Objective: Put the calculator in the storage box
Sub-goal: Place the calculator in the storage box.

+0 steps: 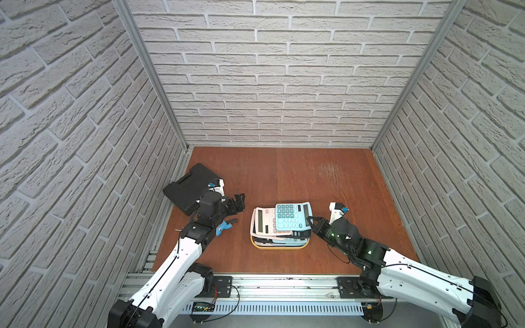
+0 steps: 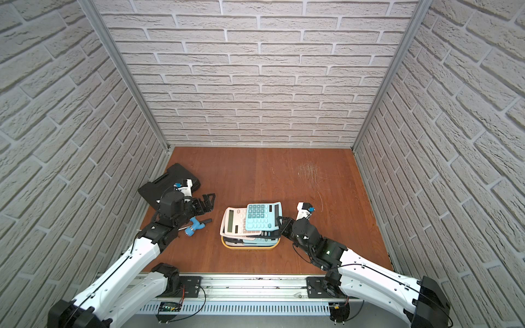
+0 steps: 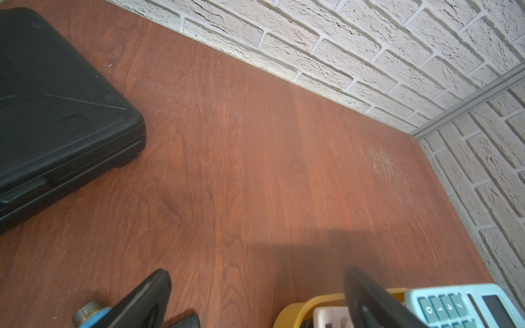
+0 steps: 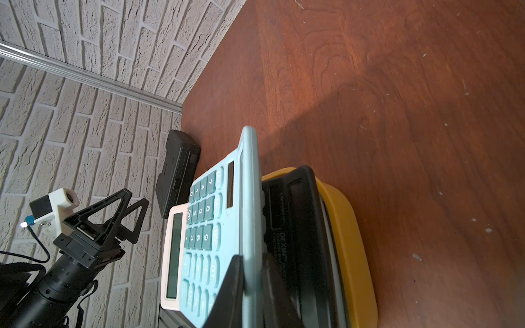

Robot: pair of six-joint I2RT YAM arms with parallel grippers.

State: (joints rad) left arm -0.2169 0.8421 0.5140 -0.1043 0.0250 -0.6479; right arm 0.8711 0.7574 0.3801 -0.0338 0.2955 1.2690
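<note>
A light blue calculator (image 1: 291, 217) (image 2: 261, 217) lies tilted on top of a pile of calculators in the yellow storage box (image 1: 278, 246) (image 2: 247, 247) at mid table. My right gripper (image 1: 310, 220) (image 4: 252, 258) is shut on this calculator's (image 4: 204, 227) right edge, one finger on the keypad side and one under it. Below it sit a pink-white calculator (image 1: 262, 224) and a black one (image 4: 301, 227) inside the box (image 4: 349, 227). My left gripper (image 1: 238, 203) (image 3: 255, 272) stands open and holds nothing, left of the box (image 3: 295, 311).
A black moulded case (image 1: 187, 187) (image 3: 56, 113) lies at the left, behind the left arm. A blue-handled tool (image 1: 224, 226) (image 2: 194, 225) rests on the table beside the left wrist. Brick walls close in the table at the back and on both sides.
</note>
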